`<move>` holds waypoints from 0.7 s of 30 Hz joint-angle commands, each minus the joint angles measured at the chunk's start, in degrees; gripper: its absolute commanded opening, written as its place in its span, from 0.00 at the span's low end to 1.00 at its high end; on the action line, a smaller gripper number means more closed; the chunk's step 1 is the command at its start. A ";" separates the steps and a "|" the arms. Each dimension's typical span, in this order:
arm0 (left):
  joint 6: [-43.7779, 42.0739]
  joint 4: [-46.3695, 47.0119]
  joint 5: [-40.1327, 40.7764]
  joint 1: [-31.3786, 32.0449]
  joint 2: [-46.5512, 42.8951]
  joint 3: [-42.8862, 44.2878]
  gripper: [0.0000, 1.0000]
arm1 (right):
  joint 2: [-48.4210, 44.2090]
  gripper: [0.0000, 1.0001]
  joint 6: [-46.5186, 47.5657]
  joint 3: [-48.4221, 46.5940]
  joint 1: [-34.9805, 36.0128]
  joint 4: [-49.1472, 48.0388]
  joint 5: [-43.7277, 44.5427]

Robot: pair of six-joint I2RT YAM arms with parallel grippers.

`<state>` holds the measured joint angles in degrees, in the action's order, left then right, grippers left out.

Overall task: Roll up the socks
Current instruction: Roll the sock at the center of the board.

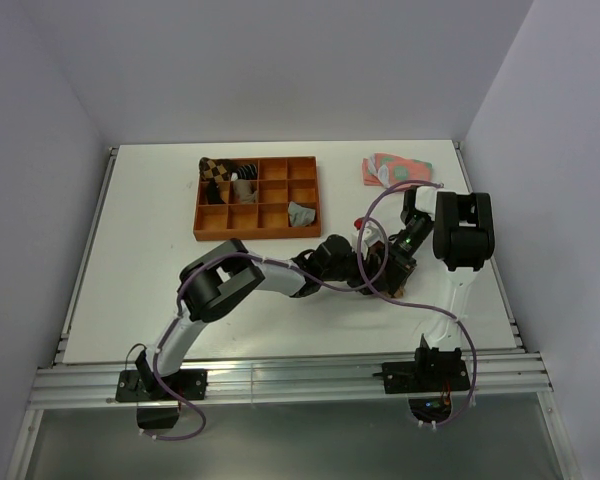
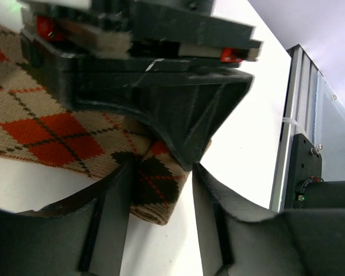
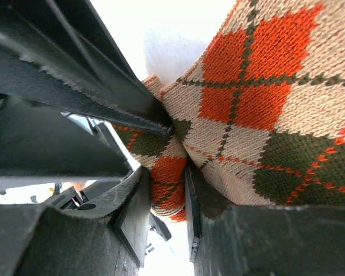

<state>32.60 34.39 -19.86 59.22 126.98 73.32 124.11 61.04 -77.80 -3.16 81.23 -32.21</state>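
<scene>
The two arm bases sit at the near edge of the desk (image 1: 130, 290). The left arm (image 1: 220, 285) reaches right across the near half, and the right arm (image 1: 462, 232) bends up and back down toward the middle. Their ends meet right of centre, a little nearer the near edge than the far one.

There the tan argyle sock (image 2: 52, 129) lies on the desk, orange and dark-brown diamonds up. The left gripper (image 2: 160, 178) straddles its folded end. One finger (image 2: 112, 213) lies against the fabric, while a thin wedge of white desk shows between the sock and the other finger. This gripper only brackets the fold and does not yet pinch it.

The right gripper (image 3: 168, 172) is clenched on the same sock. A narrow pleat of argyle knit is squeezed between its two fingers, and the rest of the sock spreads out wide to one side. In the left wrist view the right gripper's dark body hangs just above the left fingers, close to touching them.

Farther back, left of the desk's middle and toward the far edge, stands an orange compartment tray (image 1: 265, 236). The grey sock (image 1: 302, 213) is bunched in its near right compartment. A dark checked sock (image 1: 216, 171) fills its far left corner, with a small grey-and-white bundle (image 1: 242, 186) just beside it.

Near the far right corner of the desk lie the pink-and-green socks (image 1: 395, 170), folded flat and well apart from the tray.
</scene>
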 commanded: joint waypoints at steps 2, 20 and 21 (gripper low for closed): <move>2.11 1.74 -1.15 0.10 1.25 -0.37 0.45 | 1.04 0.18 0.05 -1.74 -0.36 -4.33 1.36; 10.37 -19.25 10.71 2.48 -0.76 0.95 0.00 | -20.04 0.43 -10.76 10.55 -0.36 -26.90 2.15; 10.99 -20.49 12.20 2.65 -0.94 1.04 0.00 | -21.36 0.44 -11.98 11.09 -0.62 -27.87 1.97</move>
<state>41.34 27.55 -11.79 60.36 126.58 74.87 107.55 51.99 -67.53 -3.16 65.01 -30.65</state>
